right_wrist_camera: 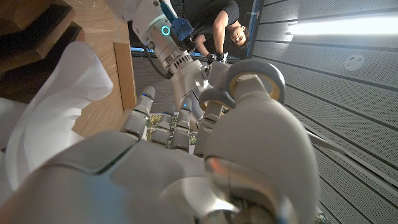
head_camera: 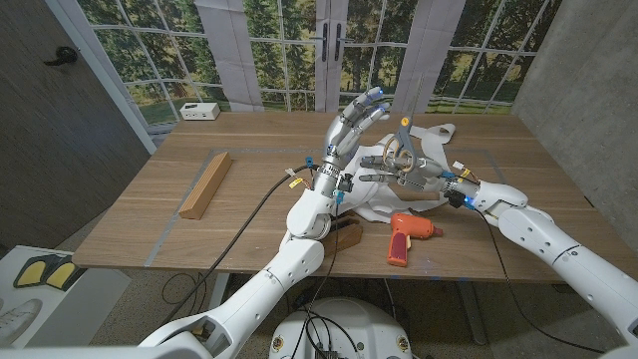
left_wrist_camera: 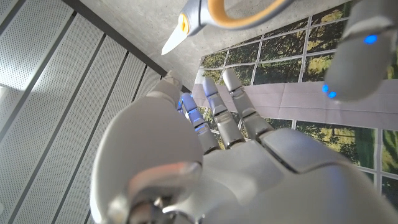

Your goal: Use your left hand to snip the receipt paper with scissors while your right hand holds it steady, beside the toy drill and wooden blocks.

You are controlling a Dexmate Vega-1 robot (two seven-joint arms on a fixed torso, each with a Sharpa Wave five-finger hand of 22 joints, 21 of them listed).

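- The crumpled white receipt paper (head_camera: 384, 204) lies on the table under both hands; neither holds it.
- The grey-bladed, tan-handled scissors (head_camera: 401, 145) stand blades-up, gripped by the right hand (head_camera: 419, 178), not the left as the task asks.
- The left hand (head_camera: 351, 128) is raised beside them, fingers spread, empty.
- Risk: passing them across, the scissors could slip and fall.
- The orange toy drill (head_camera: 404, 237) lies nearer the robot than the right hand; no containers visible.
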